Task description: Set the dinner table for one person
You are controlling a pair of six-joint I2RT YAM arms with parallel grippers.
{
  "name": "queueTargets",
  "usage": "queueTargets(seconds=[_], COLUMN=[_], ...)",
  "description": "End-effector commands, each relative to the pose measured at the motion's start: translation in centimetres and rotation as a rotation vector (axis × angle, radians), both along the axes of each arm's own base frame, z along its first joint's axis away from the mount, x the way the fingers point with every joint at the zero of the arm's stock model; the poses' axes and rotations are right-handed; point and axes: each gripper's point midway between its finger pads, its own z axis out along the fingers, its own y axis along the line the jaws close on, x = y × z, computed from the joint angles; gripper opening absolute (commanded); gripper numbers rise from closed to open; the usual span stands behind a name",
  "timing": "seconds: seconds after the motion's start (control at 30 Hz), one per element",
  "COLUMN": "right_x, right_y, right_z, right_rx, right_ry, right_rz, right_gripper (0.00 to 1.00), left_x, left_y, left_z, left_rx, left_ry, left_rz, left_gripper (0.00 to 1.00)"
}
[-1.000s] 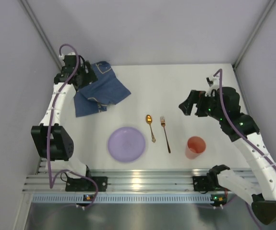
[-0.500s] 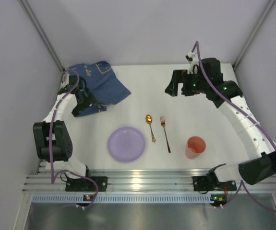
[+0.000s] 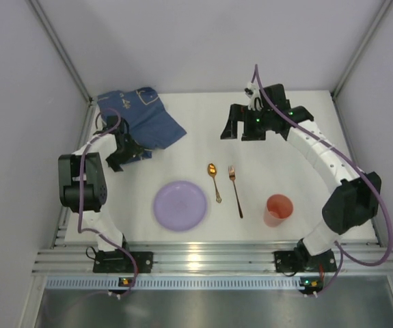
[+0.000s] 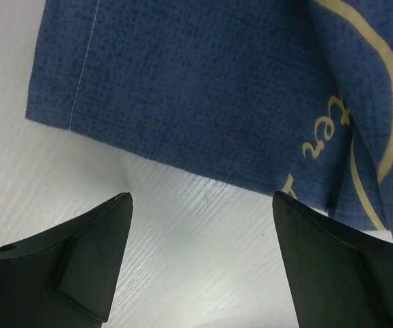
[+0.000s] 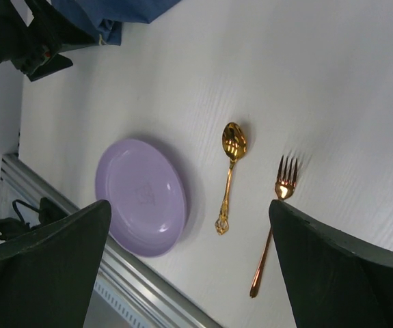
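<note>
The white dinner table (image 3: pixel 285 150) carries a lilac plate (image 3: pixel 180 205), a gold spoon (image 3: pixel 214 181), a copper fork (image 3: pixel 236 192) and an orange-red cup (image 3: pixel 278 210). A dark blue placemat (image 3: pixel 141 119) lies rumpled at the far left. My left gripper (image 3: pixel 116 161) is open and empty, low over the table at the placemat's near-left corner; the left wrist view shows the gripper (image 4: pixel 201 199) just short of the placemat edge (image 4: pixel 182 89). My right gripper (image 3: pixel 229 130) is open and empty, above the table's far middle. The right wrist view shows that gripper (image 5: pixel 188 205) with the plate (image 5: pixel 141 195), spoon (image 5: pixel 229 174) and fork (image 5: pixel 273 229) below it.
A ribbed aluminium rail (image 3: pixel 196 260) runs along the table's near edge. Grey walls close in the far, left and right sides. My left arm (image 5: pixel 25 41) shows in the right wrist view beside the placemat (image 5: pixel 114 10).
My right arm has swung from the right side to the far middle of the table. My left gripper has moved from the placemat's far edge to its near-left corner.
</note>
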Motion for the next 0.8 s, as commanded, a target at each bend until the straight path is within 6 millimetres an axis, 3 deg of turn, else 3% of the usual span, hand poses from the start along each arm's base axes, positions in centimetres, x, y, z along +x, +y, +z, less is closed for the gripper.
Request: queueTargets(seconds=[0.0, 0.1, 0.23, 0.27, 0.33, 0.37, 0.43, 0.47, 0.5, 0.53, 0.57, 0.6, 0.63, 0.7, 0.77], right_x=[1.1, 1.5, 2.3, 2.6, 3.6, 4.0, 5.7, 6.7, 8.0, 8.4, 9.4, 10.5, 11.1, 12.2, 13.1], right_y=[2.5, 3.0, 4.1, 4.8, 6.1, 7.1, 8.7, 9.4, 10.3, 11.2, 12.0, 12.9, 13.8, 14.7, 15.4], right_z=[3.0, 2.2, 0.7, -0.1, -0.3, -1.8, -1.5, -4.1, -3.1, -3.7, -6.6, -5.3, -8.3, -8.0, -9.8], right_rx=[0.092, 0.091, 0.118, 0.138, 0.200, 0.228, 0.293, 0.285, 0.300, 0.294, 0.269, 0.275, 0.246, 0.248, 0.248], right_ry=[-0.058, -0.038, -0.003, 0.023, 0.038, 0.087, 0.087, 0.137, 0.113, 0.122, 0.170, 0.140, 0.184, 0.169, 0.181], right_rz=[0.037, 0.041, 0.053, 0.070, 0.076, 0.099, 0.097, 0.091, 0.096, 0.107, 0.102, 0.116, 0.112, 0.111, 0.087], right_gripper=[1.00, 1.00, 1.00, 1.00, 1.00, 1.00, 1.00, 1.00, 0.99, 1.00, 1.00, 1.00, 1.00, 1.00, 1.00], left_x=[1.7, 2.4, 3.6, 3.6, 3.9, 3.9, 3.7, 3.5, 3.5, 3.3, 3.2, 3.1, 2.8, 2.3, 1.7], left_y=[0.5, 0.4, 0.3, 0.2, 0.1, 0.2, 0.2, 0.2, 0.0, -0.4, -0.7, -1.5, -2.4, -3.1, -4.9], left_z=[-0.9, -2.1, -3.2, -3.9, -4.2, -4.4, -4.5, -4.4, -4.3, -4.2, -3.9, -3.6, -3.4, -2.7, -1.8], left_rx=[-0.017, -0.025, -0.038, -0.045, -0.048, -0.044, -0.040, -0.041, -0.048, -0.063, -0.068, -0.095, -0.097, -0.067, -0.044], left_ry=[-0.048, -0.033, -0.011, 0.013, 0.023, 0.030, 0.041, 0.046, 0.046, 0.055, 0.052, 0.047, 0.059, 0.068, 0.067], left_rz=[0.028, 0.025, 0.000, -0.007, -0.021, -0.027, -0.040, -0.057, -0.071, -0.089, -0.123, -0.153, -0.188, -0.254, -0.328], left_gripper=[0.88, 0.87, 0.77, 0.62, 0.42, 0.22, 0.08, 0.00, 0.00, 0.00, 0.00, 0.00, 0.00, 0.00, 0.00])
